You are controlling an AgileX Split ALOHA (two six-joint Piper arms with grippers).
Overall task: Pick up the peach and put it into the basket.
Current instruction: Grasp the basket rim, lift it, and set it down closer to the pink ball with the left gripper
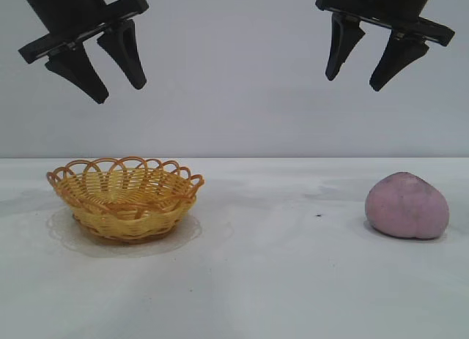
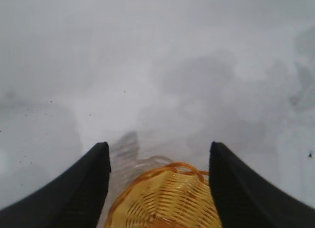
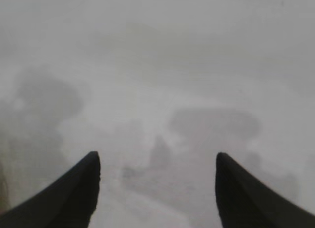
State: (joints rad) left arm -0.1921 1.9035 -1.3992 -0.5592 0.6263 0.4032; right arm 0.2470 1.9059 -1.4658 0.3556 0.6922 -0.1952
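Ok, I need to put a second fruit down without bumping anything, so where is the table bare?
The widest bare patch of table lies between the basket and the peach. The whole front strip nearer the camera is bare too. Nothing is crowded; both grippers, left and right, hang well above.

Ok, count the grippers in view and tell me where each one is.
2. The left gripper hangs open, high above the basket. The right gripper hangs open, high and just left of the peach on the table. None seems hidden.

left pincer: jaws apart, empty | basket: below, between them | table
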